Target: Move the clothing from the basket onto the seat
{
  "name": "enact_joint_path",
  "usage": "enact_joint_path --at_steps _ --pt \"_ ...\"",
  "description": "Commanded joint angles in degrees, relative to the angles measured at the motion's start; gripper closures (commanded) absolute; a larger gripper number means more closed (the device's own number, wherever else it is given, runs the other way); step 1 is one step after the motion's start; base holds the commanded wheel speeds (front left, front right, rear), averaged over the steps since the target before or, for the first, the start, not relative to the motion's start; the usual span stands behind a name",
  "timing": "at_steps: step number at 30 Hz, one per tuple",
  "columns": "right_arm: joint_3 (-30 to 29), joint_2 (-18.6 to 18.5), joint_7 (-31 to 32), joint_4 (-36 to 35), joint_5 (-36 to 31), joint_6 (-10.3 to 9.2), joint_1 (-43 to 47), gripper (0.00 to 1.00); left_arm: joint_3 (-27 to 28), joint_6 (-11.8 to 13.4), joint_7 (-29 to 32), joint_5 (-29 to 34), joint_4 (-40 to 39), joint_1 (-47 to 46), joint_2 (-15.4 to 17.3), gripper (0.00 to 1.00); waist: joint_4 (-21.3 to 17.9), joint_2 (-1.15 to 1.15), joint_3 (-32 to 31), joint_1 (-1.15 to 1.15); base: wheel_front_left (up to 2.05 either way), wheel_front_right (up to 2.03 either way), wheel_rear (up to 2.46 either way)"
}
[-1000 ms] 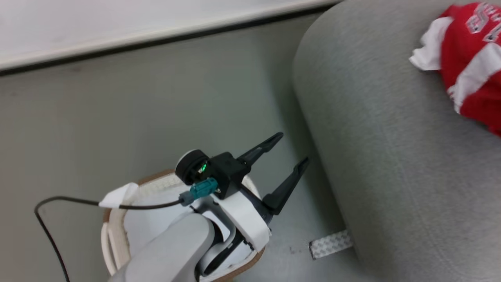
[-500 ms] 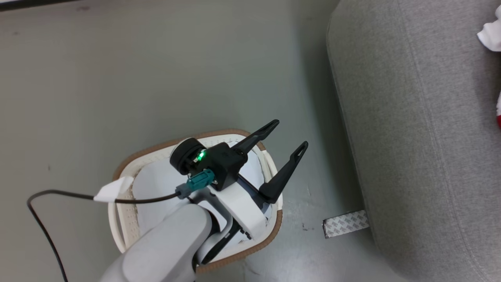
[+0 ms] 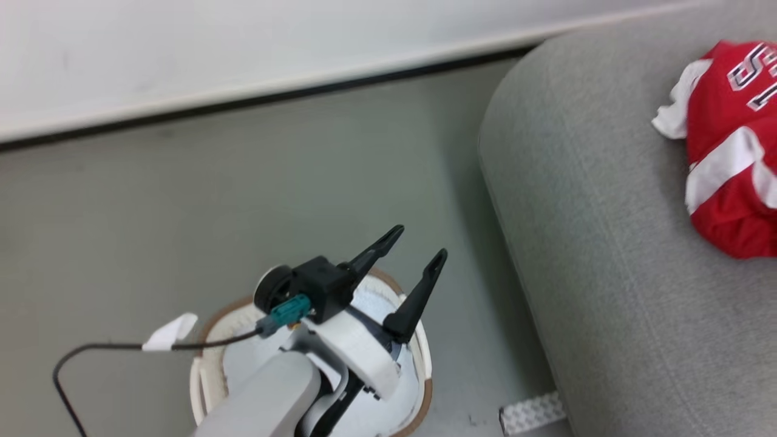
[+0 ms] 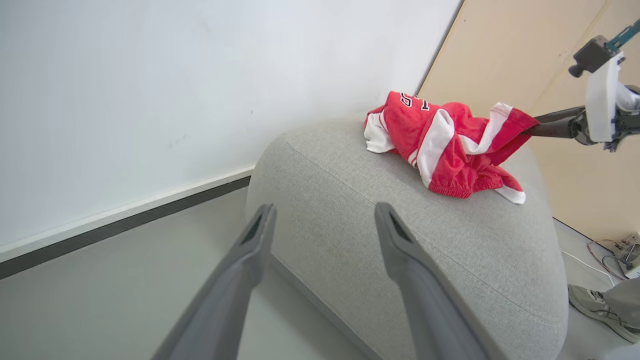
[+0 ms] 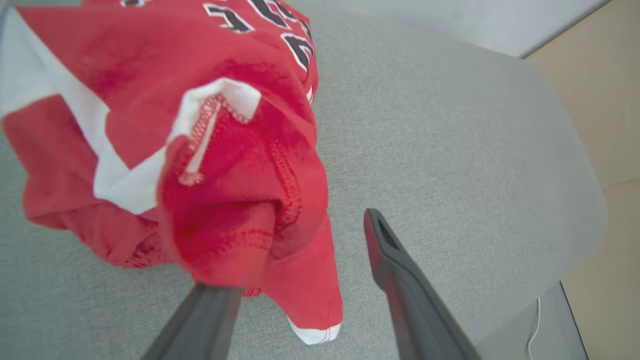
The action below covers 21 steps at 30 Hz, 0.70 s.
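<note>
The red clothing (image 3: 725, 152) with white stripes and black numerals lies bunched on the grey seat (image 3: 607, 243), at its far right. My left gripper (image 3: 417, 243) hangs open above the cream basket (image 3: 423, 364), holding nothing; my forearm hides much of the basket's white inside. In the left wrist view the left gripper (image 4: 324, 210) points at the seat (image 4: 400, 240) and the clothing (image 4: 440, 145). My right gripper (image 5: 320, 215) is open against the clothing (image 5: 210, 150); a red fold drapes over its left finger. The right gripper (image 4: 545, 129) touches the pile's far edge.
A white wall with a dark skirting (image 3: 243, 100) runs behind the grey floor. A patterned tape strip (image 3: 531, 411) lies by the seat's base. A black cable (image 3: 121, 347) trails from my left wrist. A person's shoe (image 4: 595, 305) and floor cables (image 4: 615, 255) sit beyond the seat.
The head camera dipped down and then rose again, shifting the whole picture. My left gripper stays open over the basket. The clothing still lies on the seat.
</note>
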Motion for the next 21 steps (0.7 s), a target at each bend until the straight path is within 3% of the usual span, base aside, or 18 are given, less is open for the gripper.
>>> enact_joint_path --at_steps 1,6,10,13,17,21 --pt "1.32 -2.36 0.47 -2.67 1.49 -0.15 1.78 0.0 0.66 0.51 -0.96 -1.47 0.76 2.37 0.06 0.0 0.17 0.0 -7.55 0.0 0.0 0.0 0.0" --pt "4.27 -6.42 1.05 -10.47 4.33 -0.15 5.03 0.0 3.02 2.07 -2.34 -3.19 1.23 6.56 0.63 0.0 1.17 0.0 -14.22 0.0 0.0 0.0 0.0" --pt "4.21 -7.3 -1.17 -16.61 6.85 -0.15 6.83 0.0 5.8 3.33 -2.97 -4.89 0.68 9.68 1.64 0.0 2.77 0.0 -18.63 0.0 0.0 0.0 0.0" --pt "1.08 -6.09 -6.43 -21.77 7.66 -0.15 8.77 0.0 9.83 4.56 -3.3 -6.78 -0.74 12.51 2.87 0.0 4.97 0.0 -21.43 0.0 0.0 0.0 0.0" --pt "-4.22 -1.81 -14.35 -24.56 6.48 -0.14 13.43 0.0 13.64 6.9 -3.37 -7.3 -2.19 15.16 4.33 0.0 7.1 0.0 -23.12 0.0 0.0 0.0 0.0" --pt "-7.92 2.42 -18.04 -26.32 4.45 -0.15 17.2 0.0 17.19 9.39 -3.4 -7.05 -3.21 17.34 5.05 0.0 8.38 0.0 -24.03 0.0 0.0 0.0 0.0"
